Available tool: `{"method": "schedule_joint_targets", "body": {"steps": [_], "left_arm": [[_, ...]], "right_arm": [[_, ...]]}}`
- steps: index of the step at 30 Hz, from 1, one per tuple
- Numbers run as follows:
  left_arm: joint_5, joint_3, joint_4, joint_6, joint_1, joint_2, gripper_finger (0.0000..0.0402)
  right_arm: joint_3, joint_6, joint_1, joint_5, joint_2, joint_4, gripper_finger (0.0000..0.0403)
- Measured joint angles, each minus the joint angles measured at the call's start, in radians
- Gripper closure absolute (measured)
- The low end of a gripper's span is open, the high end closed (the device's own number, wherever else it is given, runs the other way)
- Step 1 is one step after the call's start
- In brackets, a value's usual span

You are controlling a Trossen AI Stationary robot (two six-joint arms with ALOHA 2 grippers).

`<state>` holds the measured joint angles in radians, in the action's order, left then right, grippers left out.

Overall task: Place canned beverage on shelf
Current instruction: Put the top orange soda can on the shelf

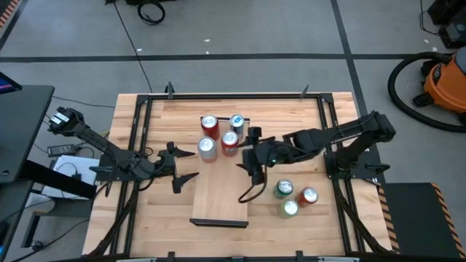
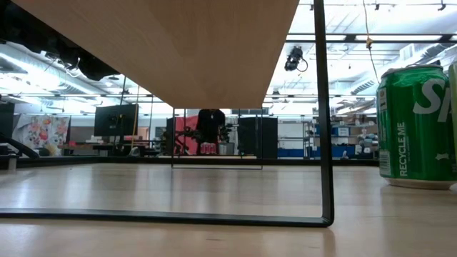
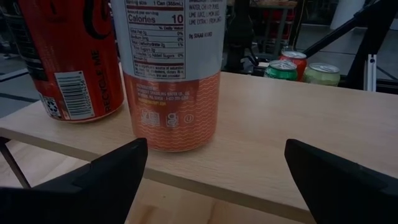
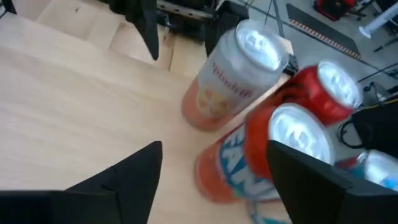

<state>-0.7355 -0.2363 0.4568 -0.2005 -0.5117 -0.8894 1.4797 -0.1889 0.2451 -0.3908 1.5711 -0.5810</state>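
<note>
Four cans [image 1: 220,136] stand clustered at far end of shelf [image 1: 218,196]. Three cans [image 1: 294,198] wait on desk [image 1: 145,124] beside it. Right gripper [image 1: 249,161] hovers by cluster, jaws fairly wide apart, holding nothing. Left gripper [image 1: 188,165] waits, jaws wide.

The shelf [image 1: 220,193] is seen as smooth, pale wood with a matt finish, and the tabletop [image 1: 145,225] as planked light wood of similar dull sheen. The cans [image 1: 219,135] are shown as thin metal with glossy printed sides and bright, bare aluminium lids. The shelf frame [image 2: 325,128] is rendered in slim black matt metal.
</note>
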Motion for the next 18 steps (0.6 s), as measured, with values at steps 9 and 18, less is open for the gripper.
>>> {"method": "schedule_joint_targets", "body": {"steps": [9, 18], "left_arm": [[0.001, 0.0, -0.048, -0.139, -0.014, 0.0, 0.001], [0.009, 0.0, -0.096, -0.299, -0.089, 0.0, 0.001]], "right_arm": [[0.305, -0.1, -0.107, 0.118, 0.153, -0.254, 0.006], [0.51, -0.157, -0.189, 0.207, 0.261, -0.436, 0.0057]]}}
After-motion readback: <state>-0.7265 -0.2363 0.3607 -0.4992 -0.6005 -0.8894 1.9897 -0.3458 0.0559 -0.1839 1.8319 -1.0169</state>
